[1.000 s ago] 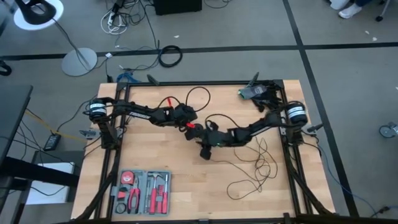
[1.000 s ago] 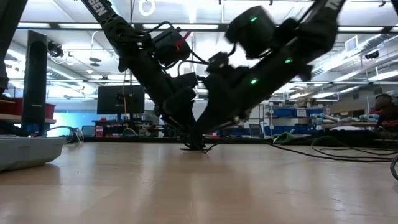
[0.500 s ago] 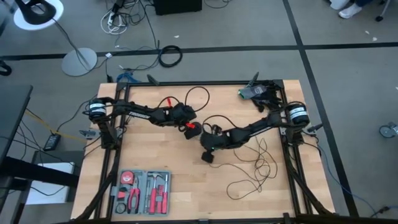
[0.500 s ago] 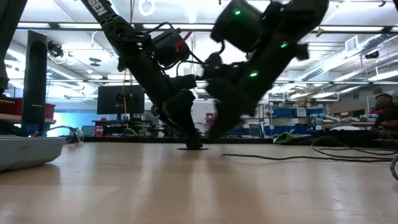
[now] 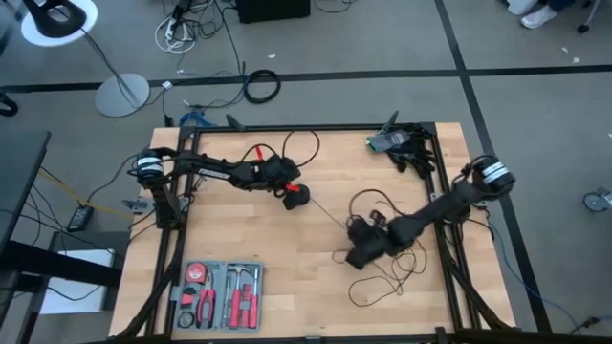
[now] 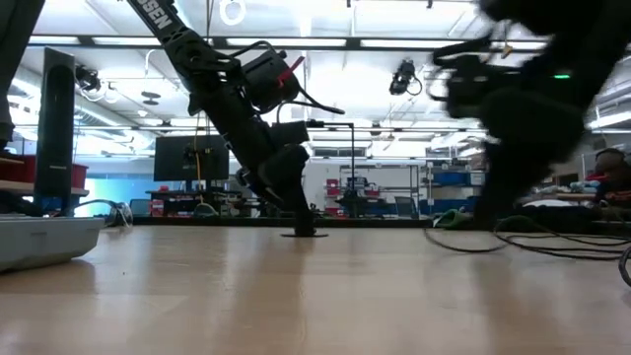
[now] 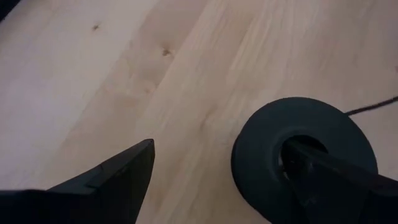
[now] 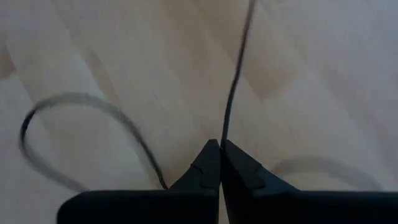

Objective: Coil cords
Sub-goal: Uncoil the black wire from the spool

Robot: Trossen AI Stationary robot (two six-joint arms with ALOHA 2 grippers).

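The black cord [image 5: 325, 216] is running as a thin straight line across the middle of the wooden table [image 5: 229, 229], slanting from the round black puck [image 7: 305, 146] near the table's centre down toward the right side, where the rest of it is lying in loose loops [image 5: 387, 272] near the front right corner. In the right wrist view the cord [image 8: 236, 74] is stretching straight ahead from the fingertips.

The right gripper [image 5: 356, 256] is sitting low over the table's right half, its arm folding back toward the right edge, with the jaws pinching shut on the cord. The left gripper [image 5: 295, 196] is reaching in from the left edge to the table's centre and angling down onto the puck, its fingers [image 7: 118, 174] standing wide apart, one finger resting in the puck's central hollow. A tool kit [image 5: 218, 294] is lying at the front left.
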